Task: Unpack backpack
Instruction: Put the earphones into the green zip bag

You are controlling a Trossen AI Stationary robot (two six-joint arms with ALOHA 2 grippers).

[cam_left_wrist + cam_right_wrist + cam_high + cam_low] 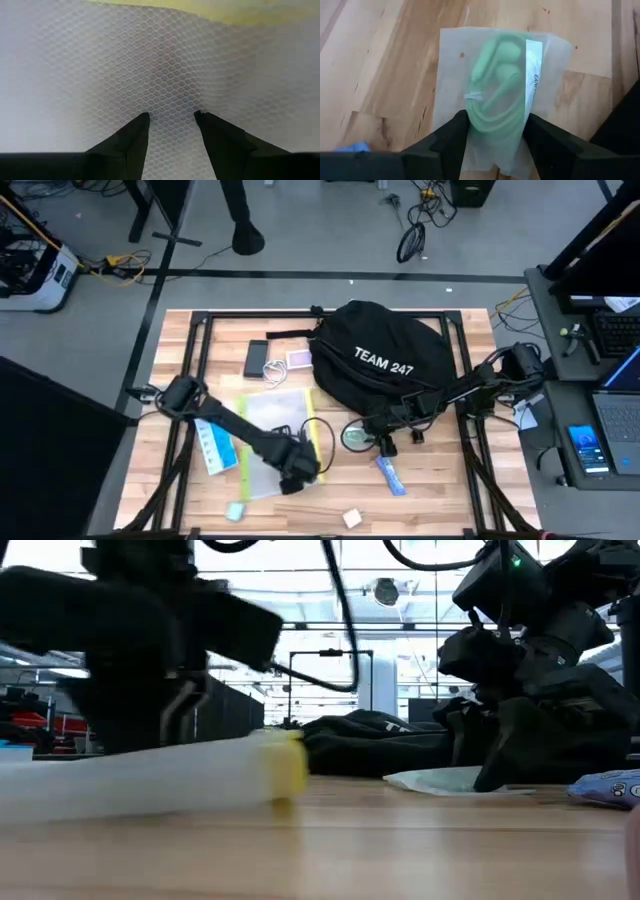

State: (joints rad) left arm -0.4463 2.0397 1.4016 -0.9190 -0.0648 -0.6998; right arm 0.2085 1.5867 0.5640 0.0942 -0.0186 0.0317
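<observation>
**Backpack on table, both grippers at pouches**

High view: backpack (385,360), rounded black fabric with white "TEAM 247" lettering, sits at 1 o'clock of table (430,505) centre. Left gripper (298,472) is down on mesh pouch (268,442) at 7 o'clock of the backpack. Right gripper (372,438) is at 6 o'clock, on earphone bag (353,436).

Low view: backpack (375,745) lies slumped, low.

Left wrist view: fingers (132,145) spread over the mesh pouch (150,75).

Right wrist view: fingers (451,140) pinch the earphone bag (502,95), green cable inside.
</observation>
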